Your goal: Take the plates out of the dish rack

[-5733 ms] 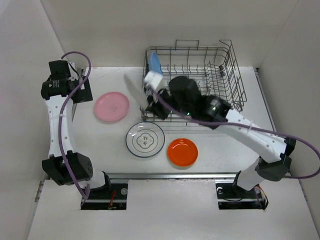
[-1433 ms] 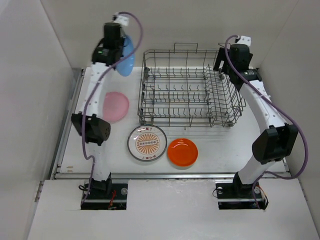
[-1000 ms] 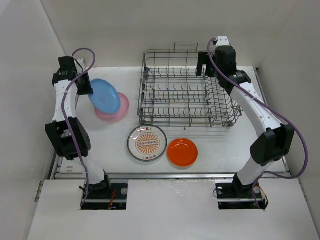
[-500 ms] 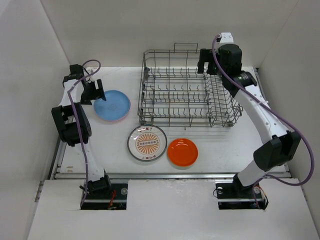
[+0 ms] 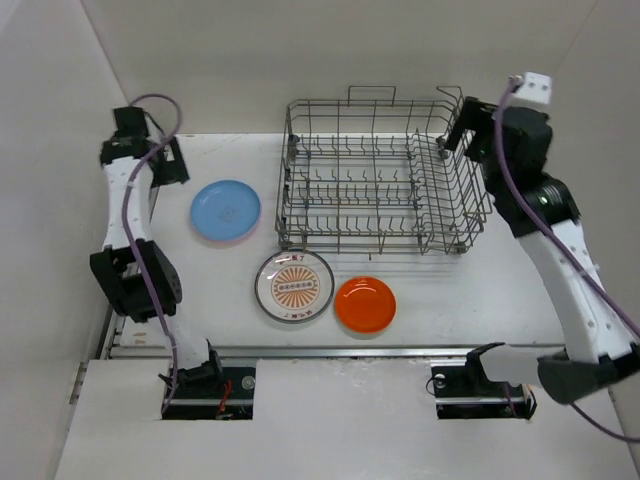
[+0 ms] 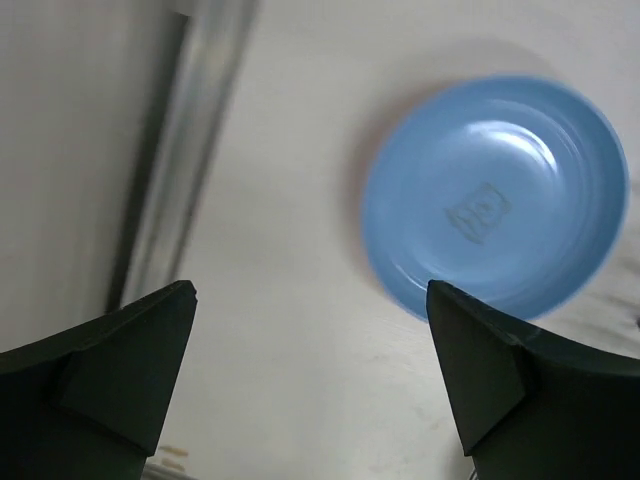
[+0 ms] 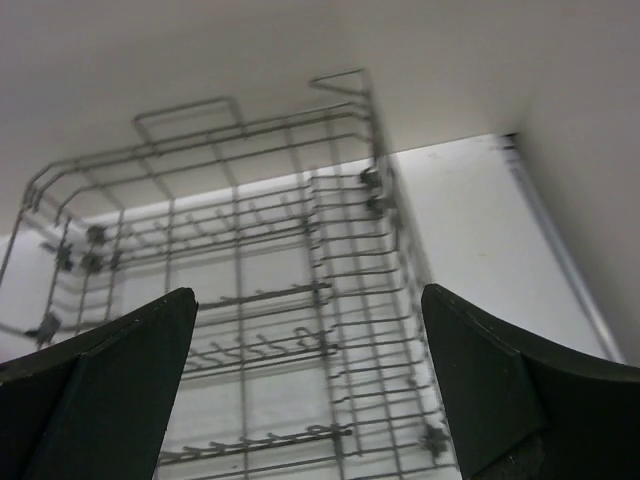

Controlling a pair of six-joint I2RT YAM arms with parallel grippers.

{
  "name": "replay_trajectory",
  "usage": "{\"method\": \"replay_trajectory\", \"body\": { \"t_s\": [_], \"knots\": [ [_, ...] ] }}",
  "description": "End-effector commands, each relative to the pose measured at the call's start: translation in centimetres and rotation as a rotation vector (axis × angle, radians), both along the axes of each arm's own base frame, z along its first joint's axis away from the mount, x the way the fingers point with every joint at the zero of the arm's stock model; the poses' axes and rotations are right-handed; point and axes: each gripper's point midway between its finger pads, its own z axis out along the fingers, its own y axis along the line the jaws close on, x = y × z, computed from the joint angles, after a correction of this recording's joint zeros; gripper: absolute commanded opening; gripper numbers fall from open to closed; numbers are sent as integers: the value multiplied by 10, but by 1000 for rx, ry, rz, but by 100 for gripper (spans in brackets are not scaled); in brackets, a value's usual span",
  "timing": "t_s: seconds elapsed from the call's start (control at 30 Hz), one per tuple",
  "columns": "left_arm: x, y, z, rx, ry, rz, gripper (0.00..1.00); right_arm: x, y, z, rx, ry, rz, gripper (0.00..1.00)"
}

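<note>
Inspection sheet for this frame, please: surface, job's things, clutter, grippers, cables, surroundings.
Surface: white table, no spills.
Job's things: grey metal wire dish rack holds no plates; round blue plate, white plate with orange pattern and small orange plate lie flat on the table.
Clutter: nothing seen.
Grippers: left gripper open, empty, near the blue plate; right gripper open, empty, by the rack's corner.
Cables: purple cables run along both arms.
Surroundings: white walls.

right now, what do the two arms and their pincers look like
Both arms are built of white links with black joints. A purple cable runs along the left arm, and another along the right arm, which also carries a small white box at its wrist. The left pincer and the right pincer each have two dark, wedge-shaped fingers.
</note>
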Motion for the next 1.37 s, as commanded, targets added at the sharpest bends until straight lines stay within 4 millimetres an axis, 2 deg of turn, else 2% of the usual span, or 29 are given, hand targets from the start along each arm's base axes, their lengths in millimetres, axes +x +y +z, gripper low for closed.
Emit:
{"method": "replay_trajectory", "body": {
  "t_s": [0.0, 0.03, 0.07, 0.1, 0.13, 0.17, 0.2, 0.23, 0.3, 0.33, 0.43, 0.47, 0.53, 0.67, 0.73, 0.8, 1.07, 1.33],
  "knots": [
    [-63, 79, 86, 100, -112, 336, 100, -74, -74, 37, 30, -124, -305, 100],
    [-74, 86, 90, 83, -118, 358, 100, -89, -90, 28, 15, -118, -379, 100],
    [-85, 92, 104, 78, -146, 366, 100, -116, -102, 38, 36, -162, -403, 100],
    [-98, 106, 111, 78, -155, 393, 100, -129, -107, 43, 53, -182, -414, 100],
    [-107, 109, 107, 85, -118, 389, 100, -141, -109, 41, 64, -172, -406, 100],
    [-115, 110, 110, 92, -114, 393, 100, -162, -114, 52, 101, -213, -394, 100],
    [-122, 111, 113, 99, -108, 394, 100, -171, -113, 57, 134, -228, -373, 100],
    [-126, 107, 109, 87, -83, 376, 100, -180, -111, 57, 134, -218, -335, 100],
    [-129, 98, 108, 68, -81, 329, 100, -199, -103, 72, 164, -254, -237, 100],
    [-128, 93, 99, 41, -64, 301, 100, -202, -102, 72, 161, -245, -225, 100],
    [-128, 89, 91, 21, -57, 289, 100, -222, -108, 66, 226, -204, -254, 100],
    [-126, 90, 92, 25, -67, 289, 100, -227, -110, 58, 232, -171, -269, 100],
    [-122, 91, 96, 20, -81, 301, 100, -232, -108, 56, 243, -155, -253, 100],
    [-117, 80, 104, -55, -123, 320, 100, -255, -122, 46, 280, -151, -309, 100],
    [-112, 71, 104, -108, -143, 308, 100, -261, -127, 35, 279, -145, -332, 100],
    [-111, 66, 111, -121, -166, 290, 100, -268, -133, 34, 278, -159, -360, 100],
    [-119, 64, 115, -100, -159, 280, 100, -272, -148, 39, 276, -201, -443, 100],
    [-122, 61, 108, -108, -142, 267, 100, -268, -147, 39, 257, -192, -442, 100]
  ]
}}
